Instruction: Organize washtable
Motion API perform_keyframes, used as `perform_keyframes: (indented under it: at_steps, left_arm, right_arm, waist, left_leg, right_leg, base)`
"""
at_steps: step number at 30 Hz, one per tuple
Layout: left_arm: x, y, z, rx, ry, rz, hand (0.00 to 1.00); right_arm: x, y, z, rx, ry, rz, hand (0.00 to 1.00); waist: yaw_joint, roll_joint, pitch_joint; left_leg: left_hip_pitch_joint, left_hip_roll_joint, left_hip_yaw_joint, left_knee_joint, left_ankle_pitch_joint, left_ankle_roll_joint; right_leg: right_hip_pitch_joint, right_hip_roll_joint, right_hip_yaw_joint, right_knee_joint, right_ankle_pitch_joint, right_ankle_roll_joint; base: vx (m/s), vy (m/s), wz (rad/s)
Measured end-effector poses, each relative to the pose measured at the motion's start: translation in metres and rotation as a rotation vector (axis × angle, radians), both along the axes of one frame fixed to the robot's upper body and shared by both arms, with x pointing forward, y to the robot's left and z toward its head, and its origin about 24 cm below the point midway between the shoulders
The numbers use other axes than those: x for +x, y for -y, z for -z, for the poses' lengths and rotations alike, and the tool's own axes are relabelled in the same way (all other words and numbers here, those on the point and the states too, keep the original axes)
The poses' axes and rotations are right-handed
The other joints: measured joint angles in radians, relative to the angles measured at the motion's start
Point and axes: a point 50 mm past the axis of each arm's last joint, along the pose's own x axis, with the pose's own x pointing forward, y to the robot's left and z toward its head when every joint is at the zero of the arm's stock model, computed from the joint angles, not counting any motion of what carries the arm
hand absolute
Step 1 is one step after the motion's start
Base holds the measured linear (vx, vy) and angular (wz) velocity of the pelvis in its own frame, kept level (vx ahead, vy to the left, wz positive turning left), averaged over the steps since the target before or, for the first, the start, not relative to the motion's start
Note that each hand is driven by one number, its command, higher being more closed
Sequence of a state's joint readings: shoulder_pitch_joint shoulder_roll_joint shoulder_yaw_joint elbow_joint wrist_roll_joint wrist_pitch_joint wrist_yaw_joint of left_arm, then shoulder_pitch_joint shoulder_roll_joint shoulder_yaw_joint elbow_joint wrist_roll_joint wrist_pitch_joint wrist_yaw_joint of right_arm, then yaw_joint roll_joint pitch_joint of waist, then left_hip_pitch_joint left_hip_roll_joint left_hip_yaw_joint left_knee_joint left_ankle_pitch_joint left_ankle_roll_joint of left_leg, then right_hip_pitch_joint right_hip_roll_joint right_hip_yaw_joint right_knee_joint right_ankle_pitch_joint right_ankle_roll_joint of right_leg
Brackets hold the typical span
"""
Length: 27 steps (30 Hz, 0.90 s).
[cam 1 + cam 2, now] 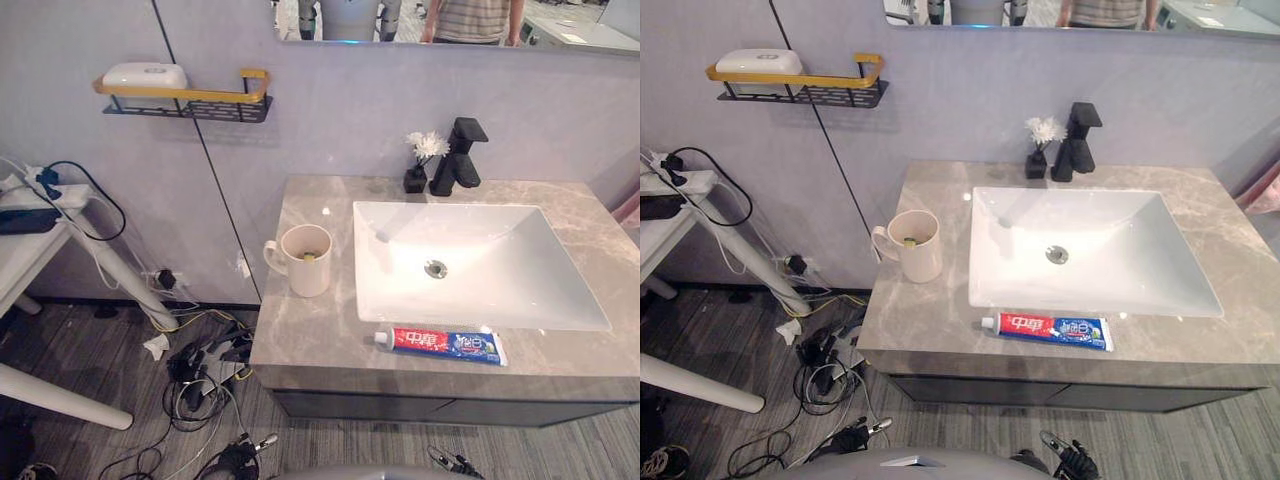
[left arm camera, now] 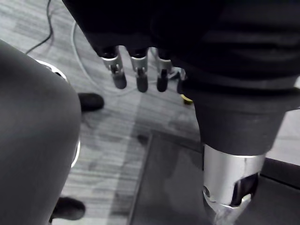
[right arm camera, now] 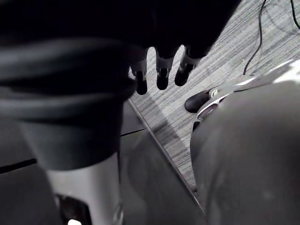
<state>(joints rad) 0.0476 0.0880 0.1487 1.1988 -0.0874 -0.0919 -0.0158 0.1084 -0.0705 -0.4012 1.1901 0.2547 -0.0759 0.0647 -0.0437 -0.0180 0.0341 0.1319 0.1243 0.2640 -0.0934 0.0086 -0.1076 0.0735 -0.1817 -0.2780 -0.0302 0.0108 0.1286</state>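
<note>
Squarely below the camera, a grey veined stone countertop (image 1: 300, 335) is carrying everything, its slab smooth and faintly glossy, with a dark cabinet front running beneath it. A white rectangular basin (image 1: 500, 275) is taking up most of the slab, its glazed walls sloping down to a flat floor. Behind the basin, a mirror (image 1: 450, 20) is hanging on the pale wall; the top edge is cutting it off, so a person in a striped top is showing in it as a torso only. Far to the left of the basin, a black wire wall shelf (image 1: 190, 103) with a gold-coloured rail is holding a rounded white box (image 1: 145, 75), whose contents are hidden.

The left hand (image 2: 139, 77) is hanging over grey plank flooring, its dark-tipped fingers spread loosely and gripping nothing. The right hand (image 3: 161, 77) is hanging the same way, fingers relaxed and empty.

Just left of the basin, a cream ceramic mug (image 1: 305, 268) is standing upright, handle pointing away from the basin, with something small and yellowish lying inside that is too small to identify. Just in front of the basin, a toothpaste tube (image 1: 440, 344) in red, white and blue is lying flat, its cap pointing left. Behind the basin, a matte black angular faucet (image 1: 458, 158) is standing, with a small black vase (image 1: 415, 180) of white flowers (image 1: 428, 145) sitting just to its left. A round metal drain (image 1: 435, 268) is shining at the basin's centre.
</note>
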Motion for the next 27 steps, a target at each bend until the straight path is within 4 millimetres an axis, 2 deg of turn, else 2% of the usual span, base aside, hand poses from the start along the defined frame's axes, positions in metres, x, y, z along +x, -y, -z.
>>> perform_keyframes:
  at_steps: [4,8,10,12,13,15,17,21,25,27]
  left_arm:
    - [0.000,0.000,0.000,0.000,0.000,0.001,0.00]
    - [0.004,0.001,-0.001,0.009,0.012,0.038,0.00]
    - [0.006,0.001,-0.002,0.016,0.021,0.056,0.00]
    - [0.006,0.000,-0.003,0.025,0.024,0.072,0.00]
    - [0.007,0.000,-0.003,0.027,0.027,0.077,0.00]
    - [0.004,0.000,-0.003,0.031,0.031,0.081,0.00]
    - [0.003,0.000,-0.003,0.031,0.031,0.079,0.00]
    - [0.001,-0.004,-0.004,0.025,0.039,0.004,0.00]
    - [-0.005,-0.030,-0.012,0.056,0.125,-0.338,0.00]
    - [-0.006,-0.067,-0.033,0.138,0.290,-0.674,0.00]
  right_arm:
    - [-0.004,0.002,0.000,-0.004,-0.010,0.020,0.00]
    - [0.005,0.005,-0.005,-0.041,0.035,-0.019,0.00]
    - [0.015,0.013,-0.016,-0.102,0.126,-0.085,0.00]
    - [0.032,0.027,-0.038,-0.198,0.252,-0.154,0.00]
    - [0.033,0.032,-0.042,-0.219,0.270,-0.164,0.00]
    - [0.031,0.042,-0.049,-0.256,0.291,-0.156,0.00]
    - [0.018,0.049,-0.048,-0.273,0.261,-0.130,0.00]
    - [0.003,0.043,-0.039,-0.241,0.204,-0.104,0.00]
    - [-0.008,0.031,-0.030,-0.197,0.169,-0.038,0.00]
    - [-0.015,0.031,-0.030,-0.194,0.165,0.012,0.00]
  waist:
    - [0.000,0.004,0.002]
    - [0.000,0.013,0.003]
    - [0.000,0.013,0.003]
    - [-0.002,0.014,0.003]
    - [-0.002,0.014,0.003]
    - [-0.002,0.013,0.003]
    - [-0.003,0.011,0.003]
    - [-0.002,0.012,0.003]
    - [0.002,0.016,0.005]
    - [0.014,0.016,0.005]
  left_leg:
    - [0.002,0.001,0.001,0.000,0.001,-0.002]
    - [-0.001,0.003,0.014,0.000,0.001,-0.002]
    - [-0.009,0.004,0.030,0.000,0.000,-0.002]
    - [-0.020,0.005,0.054,0.000,-0.001,-0.002]
    - [-0.020,0.005,0.061,0.000,-0.002,-0.002]
    - [-0.016,0.005,0.075,0.000,-0.006,-0.005]
    - [-0.014,0.006,0.083,0.000,-0.012,-0.009]
    - [-0.016,0.006,0.089,0.000,-0.015,-0.012]
    - [-0.020,0.006,0.086,0.001,-0.015,-0.012]
    - [-0.021,0.006,0.081,0.001,-0.015,-0.012]
  right_leg:
    - [0.017,0.001,-0.009,-0.023,0.014,0.003]
    - [0.014,0.001,-0.006,-0.024,0.016,0.004]
    - [-0.003,0.002,0.005,-0.023,0.016,0.004]
    - [-0.031,0.003,0.028,-0.022,0.021,0.004]
    - [-0.035,0.003,0.035,-0.021,0.022,0.003]
    - [-0.038,0.005,0.046,-0.022,0.023,0.004]
    - [-0.040,0.005,0.049,-0.024,0.023,0.005]
    - [-0.042,0.005,0.051,-0.028,0.023,0.006]
    - [-0.041,0.005,0.043,-0.031,0.023,0.006]
    - [-0.037,0.003,0.035,-0.031,0.022,0.006]
  base:
    - [0.00,-0.001,0.02]
    - [-0.03,0.001,-0.06]
    - [-0.03,0.005,-0.19]
    - [-0.01,0.011,-0.28]
    - [0.01,0.011,-0.27]
    - [0.03,0.007,-0.18]
    - [0.05,0.005,-0.10]
    - [0.05,0.002,-0.03]
    - [0.02,-0.001,0.05]
    - [0.00,0.001,0.07]
